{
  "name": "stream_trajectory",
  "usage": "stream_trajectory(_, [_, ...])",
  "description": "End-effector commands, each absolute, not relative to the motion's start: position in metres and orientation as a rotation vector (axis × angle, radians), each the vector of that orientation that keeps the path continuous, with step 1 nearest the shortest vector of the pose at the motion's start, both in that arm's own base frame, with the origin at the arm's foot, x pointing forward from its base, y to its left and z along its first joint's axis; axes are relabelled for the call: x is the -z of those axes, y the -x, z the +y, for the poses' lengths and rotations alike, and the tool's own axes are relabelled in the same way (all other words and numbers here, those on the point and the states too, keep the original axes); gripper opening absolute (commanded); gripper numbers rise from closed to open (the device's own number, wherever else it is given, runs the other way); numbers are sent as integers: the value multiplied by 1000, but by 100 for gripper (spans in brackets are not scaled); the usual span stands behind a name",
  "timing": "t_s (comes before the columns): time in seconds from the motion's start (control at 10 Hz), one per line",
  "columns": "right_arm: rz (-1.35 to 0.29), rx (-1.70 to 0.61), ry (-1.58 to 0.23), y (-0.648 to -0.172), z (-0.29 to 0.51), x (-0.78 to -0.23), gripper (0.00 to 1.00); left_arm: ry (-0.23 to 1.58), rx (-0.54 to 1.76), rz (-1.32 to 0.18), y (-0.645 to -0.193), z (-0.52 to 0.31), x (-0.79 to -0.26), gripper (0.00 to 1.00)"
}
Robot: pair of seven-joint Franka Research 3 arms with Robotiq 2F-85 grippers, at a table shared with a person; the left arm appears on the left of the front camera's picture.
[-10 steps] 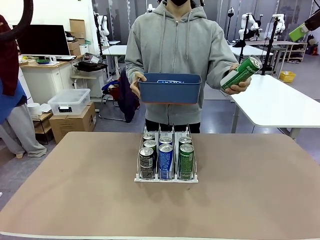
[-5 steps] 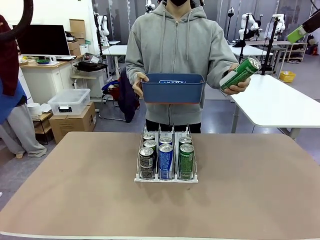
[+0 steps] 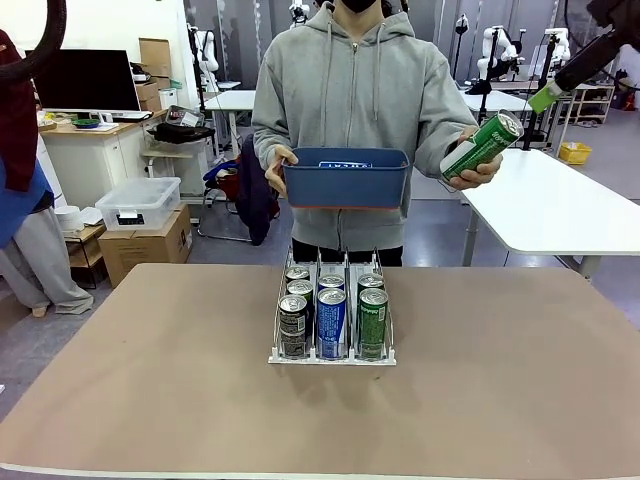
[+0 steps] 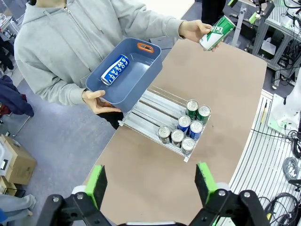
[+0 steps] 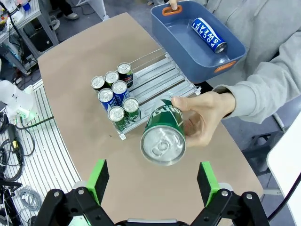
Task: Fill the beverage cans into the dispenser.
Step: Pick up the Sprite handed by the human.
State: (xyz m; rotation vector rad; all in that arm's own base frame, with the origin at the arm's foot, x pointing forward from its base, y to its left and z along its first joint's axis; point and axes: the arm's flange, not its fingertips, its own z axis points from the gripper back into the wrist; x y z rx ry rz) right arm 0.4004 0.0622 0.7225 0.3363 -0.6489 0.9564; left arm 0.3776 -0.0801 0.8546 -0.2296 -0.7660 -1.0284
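Ahead of your open right gripper (image 5: 153, 181), a hand (image 5: 207, 115) holds out a green can (image 5: 164, 132), likely for you to take; your left gripper (image 4: 151, 183) is open too.

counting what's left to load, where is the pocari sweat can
In the left wrist view the Pocari Sweat can lies on its side in the blue tub, which the person's hand holds up beyond the far end of the dispenser.

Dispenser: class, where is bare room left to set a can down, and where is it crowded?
Free: the rear of all three dispenser lanes, between the cans and the person; also bare table on either side and in front. Crowded: the front lip, seven cans packed together.
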Motion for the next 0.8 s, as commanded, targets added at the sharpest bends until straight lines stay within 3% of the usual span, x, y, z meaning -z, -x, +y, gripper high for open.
stream_trajectory(0.0, [-653, -986, -369, -406, 68, -722, 100, 225, 1026, -773, -376, -78, -854, 100])
stream_trajectory(0.7, [-631, -976, -343, -429, 93, -686, 100, 225, 1026, -773, -376, -78, -854, 100])
